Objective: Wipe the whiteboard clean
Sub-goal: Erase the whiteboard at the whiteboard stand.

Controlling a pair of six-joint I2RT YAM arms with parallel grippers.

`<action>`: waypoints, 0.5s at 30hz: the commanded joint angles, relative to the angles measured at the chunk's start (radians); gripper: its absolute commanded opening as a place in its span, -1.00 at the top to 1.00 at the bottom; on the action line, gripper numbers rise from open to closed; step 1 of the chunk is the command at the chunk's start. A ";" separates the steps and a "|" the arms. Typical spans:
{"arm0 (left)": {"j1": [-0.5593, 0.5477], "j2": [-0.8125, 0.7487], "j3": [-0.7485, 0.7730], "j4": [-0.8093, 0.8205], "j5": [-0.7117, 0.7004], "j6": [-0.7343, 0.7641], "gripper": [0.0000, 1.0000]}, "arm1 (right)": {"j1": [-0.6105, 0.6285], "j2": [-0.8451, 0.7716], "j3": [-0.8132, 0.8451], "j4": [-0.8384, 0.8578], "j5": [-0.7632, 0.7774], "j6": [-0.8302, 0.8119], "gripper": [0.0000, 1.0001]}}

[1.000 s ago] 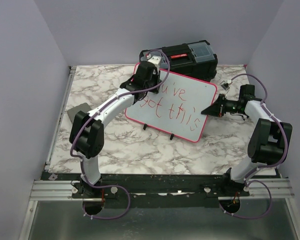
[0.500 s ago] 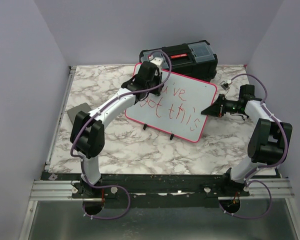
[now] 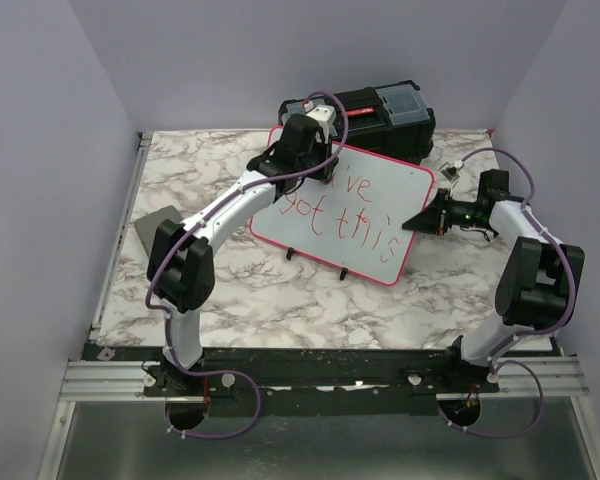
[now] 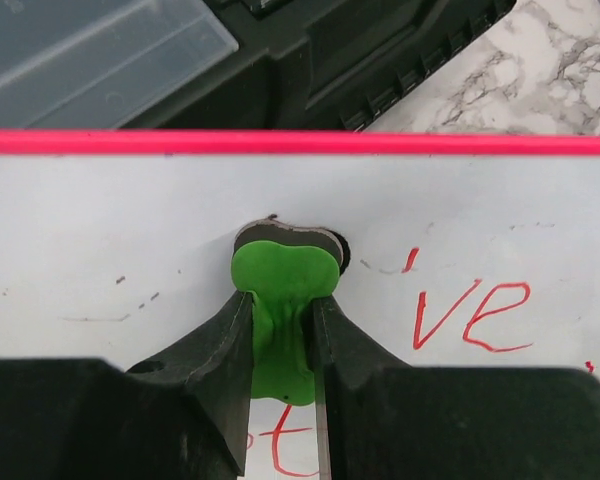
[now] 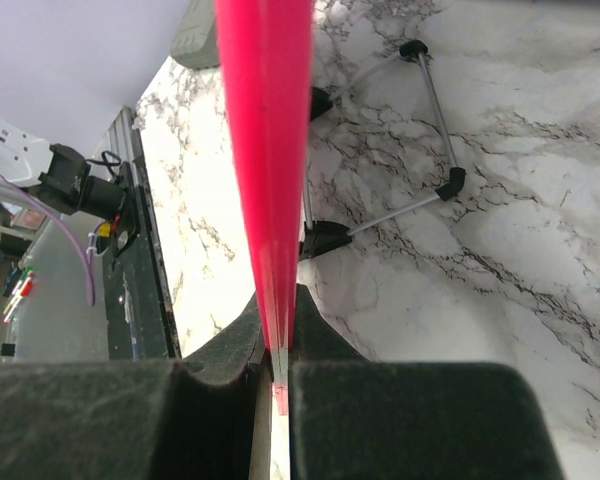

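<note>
A marble-patterned tabletop [image 3: 230, 290] enclosed by pale lilac walls [image 3: 50, 120] carries the whiteboard [image 3: 405, 190], which stands tilted on its black feet [image 5: 325, 240] at rear centre, just in front of a black toolbox [image 3: 380, 115]. The right gripper [image 5: 275, 330] is closed narrowly on the board's pink rim [image 5: 265, 120] at the right edge, evidently to brace the board against wiping pressure. The left gripper [image 4: 280, 315] is clamped on a green eraser [image 4: 283, 285], whose dark pad [image 4: 290, 237] presses the board face just below the top rim, at the upper left of the text. The red handwriting [image 4: 470, 315] lies beside the pad and is largely unwiped. A small grey pad [image 3: 150, 225] lies near the table's left edge, well apart.
</note>
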 commanded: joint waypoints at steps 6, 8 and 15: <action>-0.002 -0.038 -0.249 -0.014 -0.097 0.055 1.00 | 0.008 -0.004 0.036 0.016 -0.035 -0.068 0.99; 0.011 -0.050 -0.262 -0.010 -0.110 0.054 1.00 | 0.009 -0.004 0.036 0.016 -0.034 -0.068 0.99; 0.046 -0.044 -0.127 -0.064 -0.128 0.055 1.00 | 0.009 -0.004 0.037 0.016 -0.037 -0.065 0.99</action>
